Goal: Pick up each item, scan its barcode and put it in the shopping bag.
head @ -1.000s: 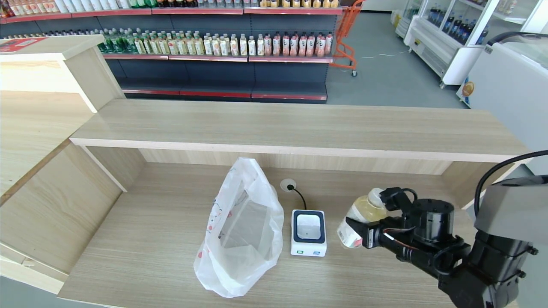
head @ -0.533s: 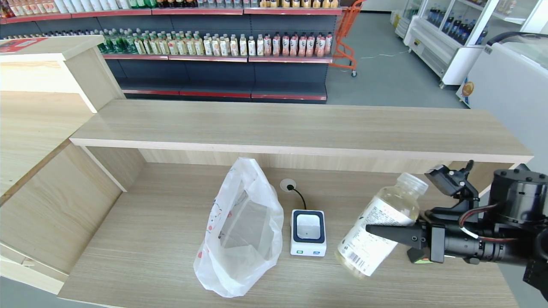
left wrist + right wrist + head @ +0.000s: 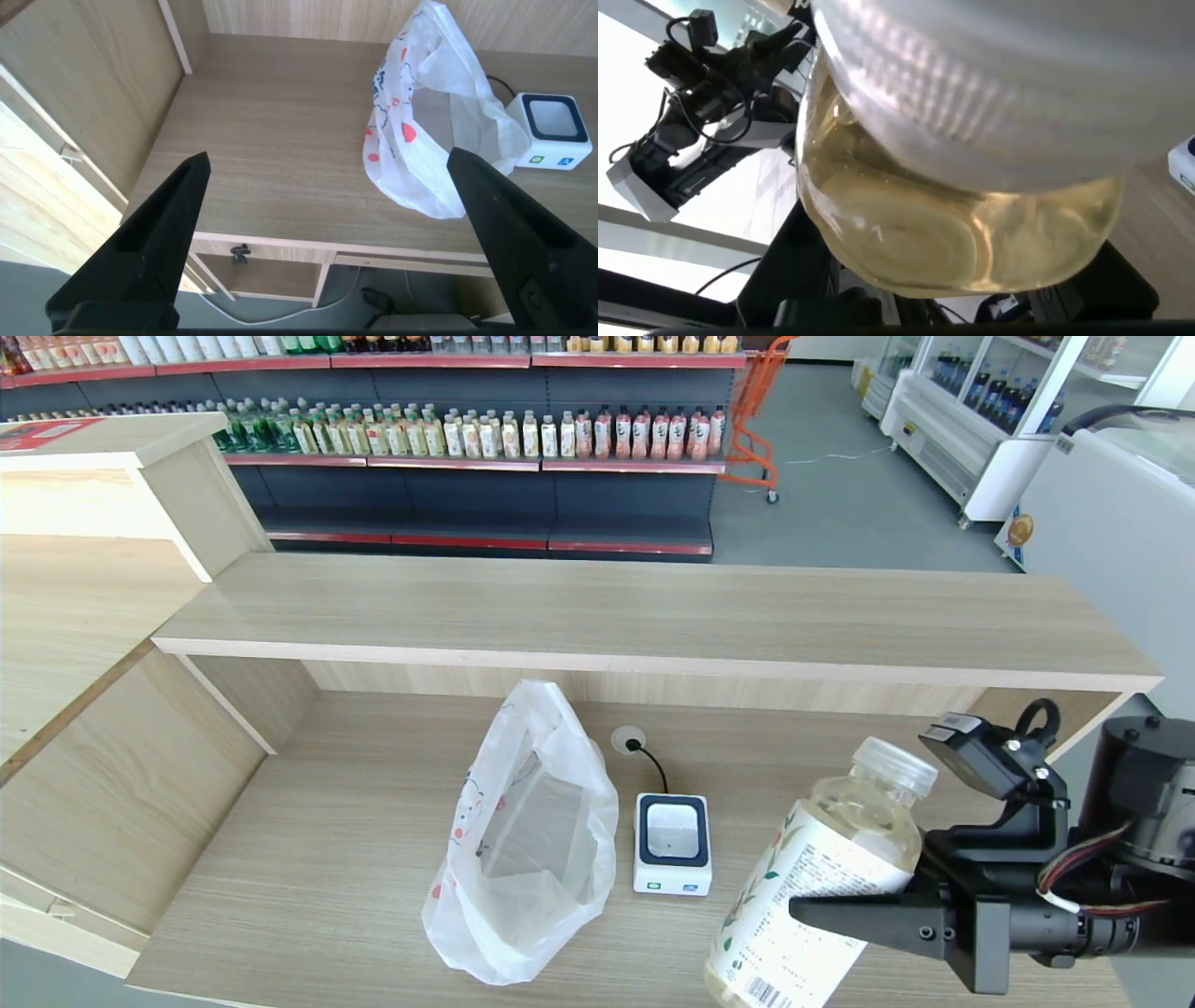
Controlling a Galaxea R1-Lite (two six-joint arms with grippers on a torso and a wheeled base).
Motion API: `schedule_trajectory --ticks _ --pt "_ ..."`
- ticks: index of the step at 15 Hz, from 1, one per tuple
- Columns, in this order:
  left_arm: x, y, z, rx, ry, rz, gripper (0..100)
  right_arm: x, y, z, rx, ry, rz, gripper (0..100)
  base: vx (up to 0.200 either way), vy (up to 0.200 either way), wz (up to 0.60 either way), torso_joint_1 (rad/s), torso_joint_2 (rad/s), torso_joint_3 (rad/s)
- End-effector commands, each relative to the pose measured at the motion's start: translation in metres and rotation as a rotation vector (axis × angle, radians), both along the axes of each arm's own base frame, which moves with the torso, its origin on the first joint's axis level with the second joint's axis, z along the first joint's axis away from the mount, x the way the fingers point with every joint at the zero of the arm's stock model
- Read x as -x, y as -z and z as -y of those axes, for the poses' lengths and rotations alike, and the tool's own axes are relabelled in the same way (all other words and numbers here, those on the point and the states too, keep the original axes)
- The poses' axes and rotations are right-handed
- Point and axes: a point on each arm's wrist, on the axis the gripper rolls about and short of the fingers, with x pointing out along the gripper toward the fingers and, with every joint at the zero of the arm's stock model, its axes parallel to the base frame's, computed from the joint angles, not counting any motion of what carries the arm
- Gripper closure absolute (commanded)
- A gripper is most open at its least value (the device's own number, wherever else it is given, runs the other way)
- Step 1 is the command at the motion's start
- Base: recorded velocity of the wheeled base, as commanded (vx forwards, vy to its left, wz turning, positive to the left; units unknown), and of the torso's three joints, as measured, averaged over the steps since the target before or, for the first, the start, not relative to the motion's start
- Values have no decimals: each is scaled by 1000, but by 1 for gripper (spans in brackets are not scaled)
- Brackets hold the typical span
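Note:
My right gripper [image 3: 864, 917] is shut on a clear bottle [image 3: 817, 882] of pale yellow drink with a white label and a white cap, held tilted above the counter's front right. Its barcode shows at the lower end. The bottle [image 3: 971, 177] looms very close in the right wrist view. The white scanner [image 3: 672, 843] sits on the counter just left of the bottle. A white plastic shopping bag [image 3: 523, 840] stands open left of the scanner. My left gripper [image 3: 332, 233] is open, hanging above the counter's front edge, with the bag [image 3: 425, 121] and scanner [image 3: 553, 131] beyond it.
A raised wooden ledge [image 3: 653, 616] runs along the back of the counter [image 3: 317, 887], and a wooden side wall [image 3: 121, 784] closes its left. The scanner's black cable [image 3: 651, 763] runs to a hole in the counter. Store shelves with drinks stand behind.
The right arm has lifted the bottle and drawn it back toward the front right, closer to the camera, tilting it so the label and barcode face up. Bag and scanner have not moved.

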Motion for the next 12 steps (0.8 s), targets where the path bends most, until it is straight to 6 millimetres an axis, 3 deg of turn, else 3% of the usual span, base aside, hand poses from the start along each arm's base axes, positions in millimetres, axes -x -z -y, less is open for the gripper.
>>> schedule_trajectory --ticks 1,12 --pt "0 0 0 0 0 1 0 9 -5 -6 -9 -42 14 100 0 0 0 0 0 0" --pt "0 0 0 0 0 1 0 14 3 -10 28 -38 -21 100 0 0 0 0 0 0"
